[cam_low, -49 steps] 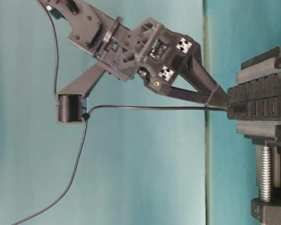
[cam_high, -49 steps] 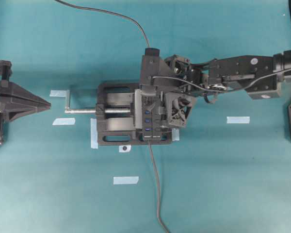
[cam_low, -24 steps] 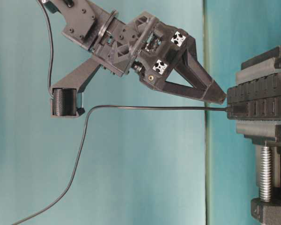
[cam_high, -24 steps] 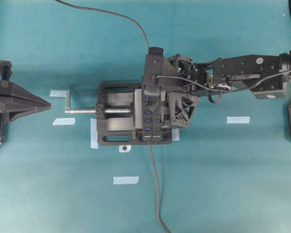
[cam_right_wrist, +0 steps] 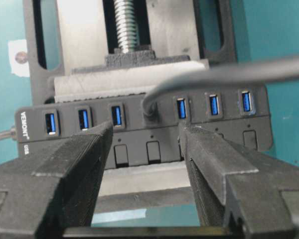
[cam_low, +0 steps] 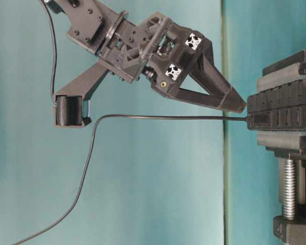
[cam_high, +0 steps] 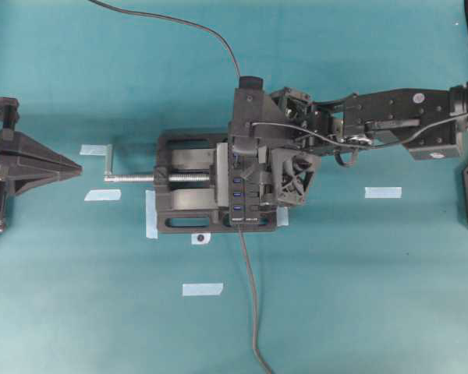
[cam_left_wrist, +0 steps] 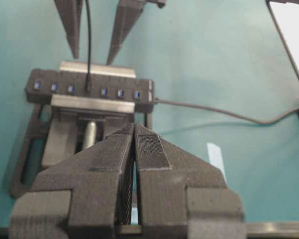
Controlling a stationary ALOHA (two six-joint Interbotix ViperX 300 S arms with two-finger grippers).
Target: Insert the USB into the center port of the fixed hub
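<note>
USB seated in center port, right jaws spread, left jaws pressed together

USB (cam_right_wrist: 149, 107) plugged into center port (cam_left_wrist: 88, 89) of fixed hub (cam_right_wrist: 139, 130). Three blue slots visible on each side of it in right wrist view. Thin dark cable (cam_low: 158, 118) leaves the plug, runs level away from hub in table-level view, then droops toward bottom left corner.

Fixed hub clamped in black vise (cam_high: 183, 204), silver screw (cam_high: 136, 178) sticking out toward left arm. White lettering on one hub end. Thicker grey cable (cam_high: 251, 300) exits that end, runs to bottom edge of overhead view.

Right gripper (cam_right_wrist: 144, 149) jaws spread wide, holding nothing. Fingers (cam_right_wrist: 74, 164) straddle the plugged port, one on each side, tips just in front of the hub's button row. Not touching plug or cable as far as visible. From table level, fingertips sit just beside hub face, slightly apart from it, above the cable line. Cable also passes beside a black cylindrical block (cam_low: 69, 111) on the right arm.

Left gripper (cam_left_wrist: 133, 149) jaws pressed together, nothing between pads. Parked well apart from vise at left edge of overhead view, pointing at the screw handle.

Several pale tape strips (cam_high: 202, 289) on teal table (cam_high: 359, 296) around vise. Small white tag with dark dot (cam_high: 200, 238) just below vise base.
</note>
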